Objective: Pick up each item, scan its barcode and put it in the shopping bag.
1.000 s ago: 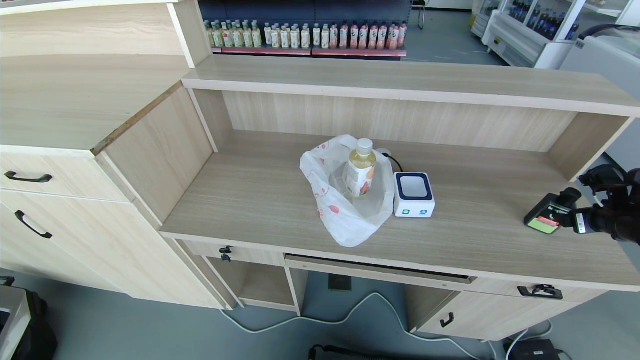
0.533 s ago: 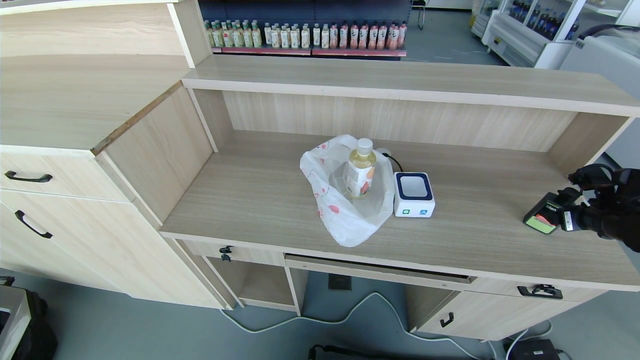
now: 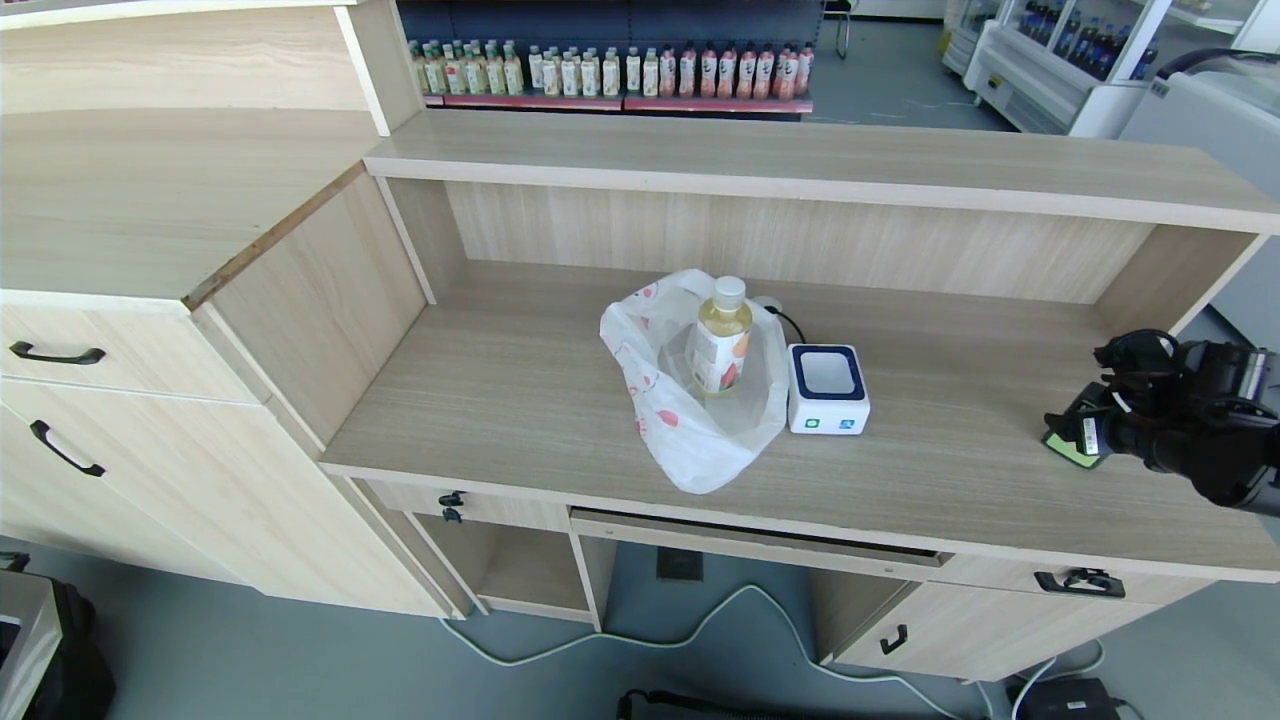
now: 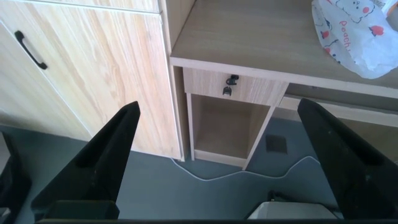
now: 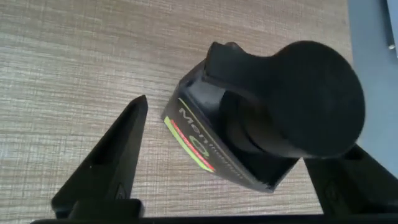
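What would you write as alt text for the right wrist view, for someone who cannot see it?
A dark box with a green and red stripe sits on a pale wooden counter between two black fingers spread wide, one visibly clear of it. A rounded black shape covers part of the box.

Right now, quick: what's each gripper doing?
Left gripper: open, empty, beside the counter.
Right gripper: open, fingers either side of the black bottle standing on the counter.
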Robot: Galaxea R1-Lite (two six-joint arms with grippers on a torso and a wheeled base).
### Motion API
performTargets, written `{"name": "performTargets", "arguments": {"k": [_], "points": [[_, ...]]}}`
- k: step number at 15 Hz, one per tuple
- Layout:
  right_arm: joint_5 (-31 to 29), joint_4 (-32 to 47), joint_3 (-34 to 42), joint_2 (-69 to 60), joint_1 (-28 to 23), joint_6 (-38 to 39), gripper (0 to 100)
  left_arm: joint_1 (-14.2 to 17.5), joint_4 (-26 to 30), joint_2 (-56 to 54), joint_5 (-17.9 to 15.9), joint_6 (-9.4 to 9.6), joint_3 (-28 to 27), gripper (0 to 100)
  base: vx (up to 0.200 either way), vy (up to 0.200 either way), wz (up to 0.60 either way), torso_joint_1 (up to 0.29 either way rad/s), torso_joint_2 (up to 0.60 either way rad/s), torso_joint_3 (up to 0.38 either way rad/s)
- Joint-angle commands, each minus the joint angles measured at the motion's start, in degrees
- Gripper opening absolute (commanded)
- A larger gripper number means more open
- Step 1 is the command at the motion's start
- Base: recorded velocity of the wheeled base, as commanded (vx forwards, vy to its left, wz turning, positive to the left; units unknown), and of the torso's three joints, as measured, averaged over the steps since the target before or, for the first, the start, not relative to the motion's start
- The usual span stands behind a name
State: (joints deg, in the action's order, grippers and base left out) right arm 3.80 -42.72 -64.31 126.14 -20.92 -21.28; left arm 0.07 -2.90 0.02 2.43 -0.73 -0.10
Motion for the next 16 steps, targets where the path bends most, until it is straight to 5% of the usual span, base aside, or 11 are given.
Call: {"name": "performTargets", "arguments": {"k": [1,8,15,16], "points": [[0.1,-0.1,-0.3,0.8,0.7,-0.1,0,0.0,-0.1,0.0,0.0,-0.06,0.0,100,0.000,0.000,0.00,0.000,0.00,0.000],[-0.1,-1.8,-1.7,-1.0,2.1,-6.3,0,0.0,-0.1,0.0,0.0,0.03,0.0,100,0.000,0.000,0.00,0.000,0.00,0.000],[2.3,-5.1,22.2,-36.1,-2.8,-31.9,0,0.0,0.0,0.0,0.0,0.03,0.0,100,0.000,0.000,0.00,0.000,0.00,0.000],[13.4,-7.9,30.2,-47.2,1.1,-37.8,0,0.0,-0.1,0.0,0.0,-0.06,0.0,100,0.000,0.000,0.00,0.000,0.00,0.000]]}}
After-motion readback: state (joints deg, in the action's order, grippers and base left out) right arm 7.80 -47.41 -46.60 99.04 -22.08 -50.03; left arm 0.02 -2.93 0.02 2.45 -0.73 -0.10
